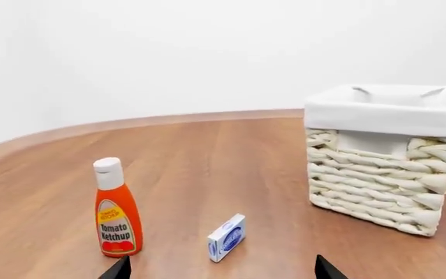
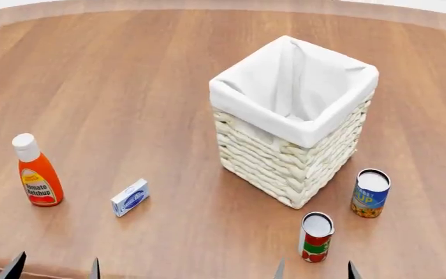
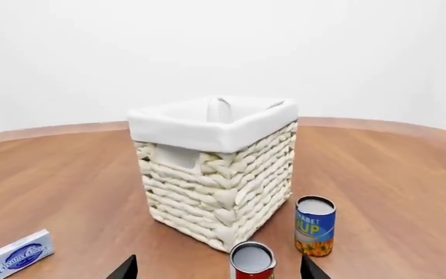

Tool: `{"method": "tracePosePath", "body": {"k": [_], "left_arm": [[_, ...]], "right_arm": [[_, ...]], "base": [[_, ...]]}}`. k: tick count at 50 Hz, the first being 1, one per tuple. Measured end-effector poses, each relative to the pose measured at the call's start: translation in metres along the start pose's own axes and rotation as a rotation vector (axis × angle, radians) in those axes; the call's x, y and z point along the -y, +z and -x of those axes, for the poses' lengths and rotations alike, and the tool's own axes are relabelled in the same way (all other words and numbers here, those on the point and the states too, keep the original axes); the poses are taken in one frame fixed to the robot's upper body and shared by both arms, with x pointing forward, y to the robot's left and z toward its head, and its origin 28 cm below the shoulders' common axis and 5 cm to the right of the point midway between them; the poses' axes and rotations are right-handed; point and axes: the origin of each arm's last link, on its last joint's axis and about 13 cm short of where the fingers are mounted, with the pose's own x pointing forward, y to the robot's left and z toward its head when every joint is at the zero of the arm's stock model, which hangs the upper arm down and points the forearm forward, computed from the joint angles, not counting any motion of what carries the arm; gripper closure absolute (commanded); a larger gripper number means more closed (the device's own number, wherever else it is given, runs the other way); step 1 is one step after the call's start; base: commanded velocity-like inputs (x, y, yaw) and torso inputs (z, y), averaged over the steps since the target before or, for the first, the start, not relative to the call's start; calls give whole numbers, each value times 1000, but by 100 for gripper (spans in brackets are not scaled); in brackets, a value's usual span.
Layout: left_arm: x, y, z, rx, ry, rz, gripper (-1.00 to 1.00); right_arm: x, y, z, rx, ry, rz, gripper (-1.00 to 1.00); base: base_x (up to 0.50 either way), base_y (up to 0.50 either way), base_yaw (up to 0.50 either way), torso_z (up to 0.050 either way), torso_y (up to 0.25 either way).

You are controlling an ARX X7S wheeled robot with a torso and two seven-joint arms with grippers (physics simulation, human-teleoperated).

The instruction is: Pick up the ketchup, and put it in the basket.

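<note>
Orange-red ketchup [image 2: 37, 172] stands upright on the wooden table [image 2: 130, 87], just ahead of the left gripper [image 2: 53, 268], which is open and empty. The right gripper [image 2: 316, 270], also open, sits at the near edge, in front of the basket [image 2: 292, 157].

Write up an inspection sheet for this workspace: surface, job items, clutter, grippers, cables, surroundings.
Surface: round wooden table, no spills seen.
Job's things: ketchup upright, capped, at the table's left, untouched; basket upright at centre, white liner, nothing seen inside.
Clutter: small blue-and-white box lying between ketchup and basket; red-green can and blue-yellow can upright beside the basket's right corner.
Grippers: left gripper and right gripper open, only fingertips showing at the near edge, holding nothing.
Cables: nothing seen.
Surroundings: plain white backdrop.
</note>
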Motion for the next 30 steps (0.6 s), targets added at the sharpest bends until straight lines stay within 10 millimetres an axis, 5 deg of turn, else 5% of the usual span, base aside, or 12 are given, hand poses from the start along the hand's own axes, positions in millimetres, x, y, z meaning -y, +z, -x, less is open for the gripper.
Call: {"method": "tracePosePath", "body": {"k": [12, 21, 30], "left_arm": [[0, 4, 3, 10, -4, -8, -100], [-4, 15, 9, 38, -1, -12, -100], [-8, 29, 14, 68, 7, -11, -100]], "right_arm": [[0, 4, 2, 5, -14, -7, -100], [1, 12, 7, 33, -28, -15, -100], [2, 20, 10, 65, -48, -5, -100]], "base": [[0, 0, 0, 0, 0], [478, 24, 0, 0, 0], [-4, 97, 0, 0, 0]]}}
